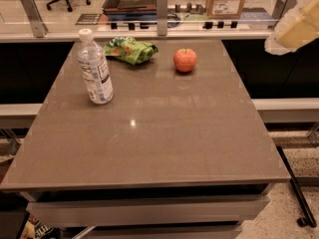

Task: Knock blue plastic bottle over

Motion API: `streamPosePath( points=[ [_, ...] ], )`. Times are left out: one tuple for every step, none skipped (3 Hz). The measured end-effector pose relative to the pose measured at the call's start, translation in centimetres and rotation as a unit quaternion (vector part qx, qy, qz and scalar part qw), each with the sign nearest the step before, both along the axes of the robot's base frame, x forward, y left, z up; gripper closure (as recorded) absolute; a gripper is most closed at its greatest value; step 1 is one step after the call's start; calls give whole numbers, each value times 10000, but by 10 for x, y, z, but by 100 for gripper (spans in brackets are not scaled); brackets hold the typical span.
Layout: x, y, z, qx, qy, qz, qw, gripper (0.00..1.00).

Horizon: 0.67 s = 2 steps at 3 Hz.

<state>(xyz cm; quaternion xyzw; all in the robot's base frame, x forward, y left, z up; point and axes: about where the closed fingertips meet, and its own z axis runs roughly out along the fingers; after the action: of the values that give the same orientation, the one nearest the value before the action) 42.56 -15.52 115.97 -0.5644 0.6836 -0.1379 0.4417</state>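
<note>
The blue plastic bottle stands upright on the left rear part of the grey table. It is clear, faintly bluish, with a white screw cap and a white-and-blue label. My gripper shows as a pale white and yellowish shape at the upper right edge of the camera view. It is raised above the table's right rear corner, far to the right of the bottle and not touching it.
A red apple sits at the rear middle of the table. A crumpled green snack bag lies just right of the bottle's top. A glass partition with metal posts runs along the far edge. A cardboard box stands beyond it.
</note>
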Motion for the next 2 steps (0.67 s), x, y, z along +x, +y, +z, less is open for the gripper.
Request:
streamPosePath(
  points=[
    [0,0,0,0,0,0,10000,0],
    [1,10,-5,276,-35,142,9995,0]
  ],
)
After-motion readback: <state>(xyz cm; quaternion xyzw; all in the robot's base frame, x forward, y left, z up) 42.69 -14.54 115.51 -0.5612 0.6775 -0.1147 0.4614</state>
